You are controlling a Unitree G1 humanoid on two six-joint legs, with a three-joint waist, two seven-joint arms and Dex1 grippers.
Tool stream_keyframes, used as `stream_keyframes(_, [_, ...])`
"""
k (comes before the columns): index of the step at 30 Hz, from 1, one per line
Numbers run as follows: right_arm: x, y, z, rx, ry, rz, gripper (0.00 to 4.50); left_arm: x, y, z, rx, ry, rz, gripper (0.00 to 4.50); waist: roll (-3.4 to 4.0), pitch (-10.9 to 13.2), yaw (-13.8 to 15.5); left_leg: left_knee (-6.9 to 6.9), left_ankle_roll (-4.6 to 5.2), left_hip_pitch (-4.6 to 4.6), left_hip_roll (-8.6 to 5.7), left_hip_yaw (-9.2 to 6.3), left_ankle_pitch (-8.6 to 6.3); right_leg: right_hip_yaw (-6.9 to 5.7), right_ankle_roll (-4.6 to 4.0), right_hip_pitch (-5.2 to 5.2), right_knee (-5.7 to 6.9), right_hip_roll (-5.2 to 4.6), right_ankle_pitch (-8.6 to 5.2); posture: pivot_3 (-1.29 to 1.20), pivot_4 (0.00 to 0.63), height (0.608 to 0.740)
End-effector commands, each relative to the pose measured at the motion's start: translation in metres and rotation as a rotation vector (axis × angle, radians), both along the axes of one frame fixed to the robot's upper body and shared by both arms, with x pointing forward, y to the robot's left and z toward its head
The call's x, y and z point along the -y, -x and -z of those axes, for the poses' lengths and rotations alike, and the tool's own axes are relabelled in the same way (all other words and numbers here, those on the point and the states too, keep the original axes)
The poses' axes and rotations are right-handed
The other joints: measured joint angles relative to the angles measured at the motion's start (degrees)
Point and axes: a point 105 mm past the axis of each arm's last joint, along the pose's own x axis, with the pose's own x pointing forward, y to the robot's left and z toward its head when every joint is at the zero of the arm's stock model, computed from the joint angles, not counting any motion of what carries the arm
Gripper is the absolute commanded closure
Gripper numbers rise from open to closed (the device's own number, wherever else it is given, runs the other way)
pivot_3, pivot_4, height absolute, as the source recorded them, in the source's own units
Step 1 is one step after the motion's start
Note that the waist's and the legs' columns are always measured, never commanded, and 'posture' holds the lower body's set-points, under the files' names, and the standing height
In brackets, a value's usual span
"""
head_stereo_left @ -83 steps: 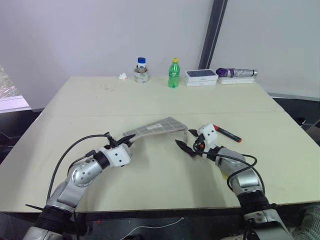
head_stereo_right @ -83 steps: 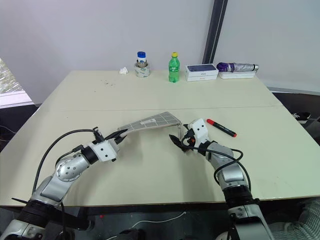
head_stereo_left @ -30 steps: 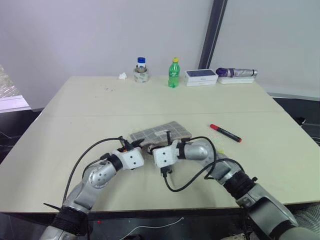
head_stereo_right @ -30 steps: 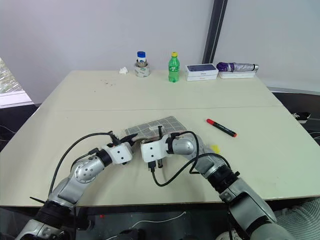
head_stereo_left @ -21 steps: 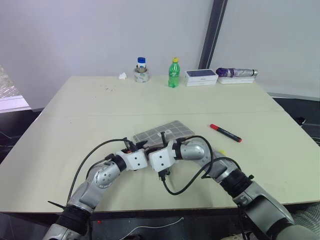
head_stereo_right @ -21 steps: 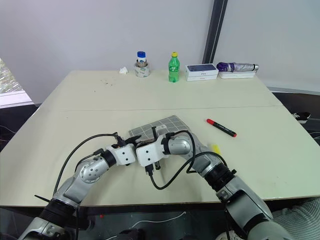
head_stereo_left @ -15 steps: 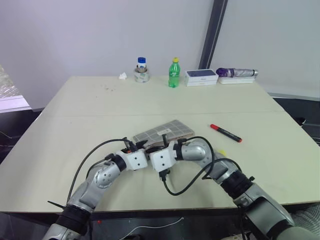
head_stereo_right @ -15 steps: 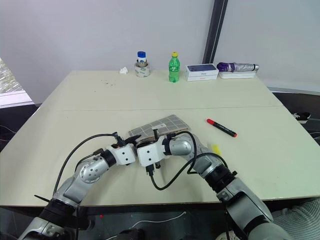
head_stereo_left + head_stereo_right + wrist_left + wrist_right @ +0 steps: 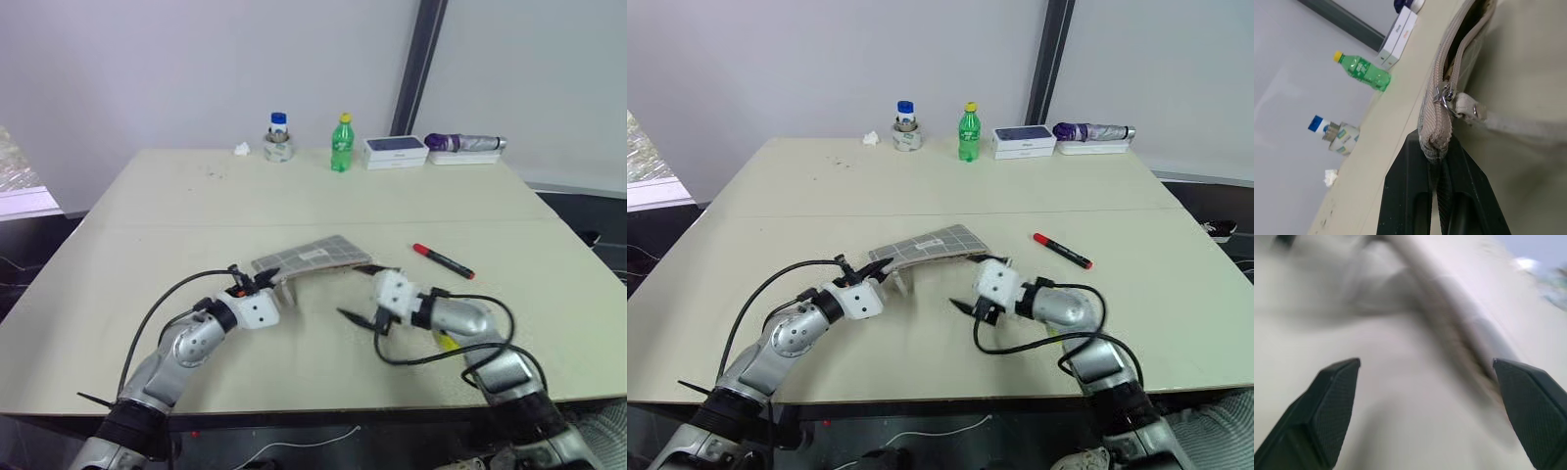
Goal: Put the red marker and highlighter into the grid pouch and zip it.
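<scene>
Grid pouch (image 9: 313, 257) is hanging a bit off the table (image 9: 176, 206) right now, near the middle of it, with the left gripper (image 9: 1437, 161) clamping its jaws together on the pouch's near-left corner, right at the end of the zipper. My guess is it's holding that corner up so the mouth is gaping and facing the right arm, which makes it easier to slide pens in. In the left wrist view the zipper is looking unzipped, the metal slider and a flat fabric pull tab (image 9: 1469, 105) are sitting close to the clamped end, and the inside is showing dark. Can't tell what's in there.

Right gripper (image 9: 965, 306) is hovering just right of the pouch with its jaws standing wide apart and nothing between them. The pads look like ribbed black rubber.

Red marker (image 9: 442, 260) is lying on the table to the right, beyond the right arm and well apart from the pouch, so that one's not in yet. It's slim, black barrel, red cap. There's a bit of bright yellow (image 9: 443, 339) peeking out by the right forearm, probably the highlighter, but it's mostly hidden.

Pouch itself is soft grey fabric with thin white grid lines, floppy, sagging from the pinch. At the far edge are a green bottle (image 9: 340, 143), a small jar with a blue cap (image 9: 278, 137) and a white box (image 9: 394, 150).
</scene>
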Motion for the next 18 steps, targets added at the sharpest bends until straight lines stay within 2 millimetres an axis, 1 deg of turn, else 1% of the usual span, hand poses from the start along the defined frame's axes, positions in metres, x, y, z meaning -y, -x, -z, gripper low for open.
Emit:
stream_keyframes(1, [0.029, 0.012, -0.005, 0.039, -0.118, 0.21, 0.03, -0.004, -0.001, -0.014, 0.056, 0.022, 0.001, 4.5, 0.0, 0.0, 0.4, -0.02, 0.0, 0.0, 0.0, 0.0, 0.0, 0.0, 0.0, 0.01, -0.05, -0.01, 0.0, 0.0, 0.15, 0.74])
stream_keyframes(6, [0.056, 0.03, 0.011, -0.031, -0.204, 0.47, 0.03, -0.002, -0.003, -0.012, 0.057, 0.015, 0.017, 4.5, 0.01, 0.0, 0.9, -0.03, 0.01, 0.01, -0.03, 0.04, -0.01, 0.03, 0.0, -0.02, -0.04, -0.01, 0.0, 0.0, 0.15, 0.74])
stream_keyframes(8, [0.072, 0.036, 0.017, -0.078, -0.264, 0.585, 0.03, -0.001, -0.004, -0.011, 0.057, 0.012, 0.023, 4.5, 0.01, 0.0, 1.0, -0.03, 0.01, 0.02, -0.02, 0.02, -0.01, 0.03, 0.0, -0.02, -0.02, 0.01, 0.0, 0.0, 0.15, 0.74])
stream_keyframes(10, [0.081, 0.042, 0.021, -0.118, -0.334, 0.66, 0.03, 0.001, -0.005, -0.01, 0.055, 0.009, 0.032, 4.5, 0.01, 0.0, 1.1, -0.03, 0.01, 0.02, -0.02, 0.02, -0.01, 0.03, 0.0, -0.01, -0.02, 0.0, 0.0, 0.0, 0.15, 0.74])
stream_keyframes(11, [0.083, 0.045, 0.025, -0.15, -0.369, 0.674, 0.03, 0.002, -0.005, -0.01, 0.056, 0.007, 0.035, 4.5, 0.01, 0.0, 1.1, -0.03, 0.01, 0.01, -0.02, 0.02, -0.01, 0.03, 0.0, 0.0, -0.03, -0.01, 0.0, 0.0, 0.15, 0.74])
stream_keyframes(14, [0.087, 0.05, 0.034, -0.214, -0.396, 0.713, 0.03, 0.004, -0.007, -0.01, 0.056, 0.004, 0.044, 4.5, 0.02, 0.0, 1.0, -0.04, 0.03, 0.01, -0.03, 0.02, -0.02, 0.04, 0.0, -0.01, -0.03, 0.0, 0.0, 0.0, 0.15, 0.74])
stream_keyframes(17, [0.092, 0.054, 0.039, -0.238, -0.365, 0.749, 0.03, 0.005, -0.006, -0.012, 0.064, 0.002, 0.051, 4.5, 0.02, 0.0, 1.0, -0.05, 0.03, 0.02, -0.03, 0.02, -0.02, 0.04, 0.0, -0.02, -0.03, 0.0, 0.0, 0.0, 0.15, 0.74])
stream_keyframes(18, [0.095, 0.055, 0.044, -0.261, -0.359, 0.774, 0.03, 0.005, -0.006, -0.012, 0.066, 0.004, 0.05, 4.5, 0.02, 0.0, 1.0, -0.05, 0.03, 0.01, -0.03, 0.02, -0.02, 0.04, 0.0, -0.02, -0.03, 0.01, 0.0, 0.0, 0.15, 0.74])
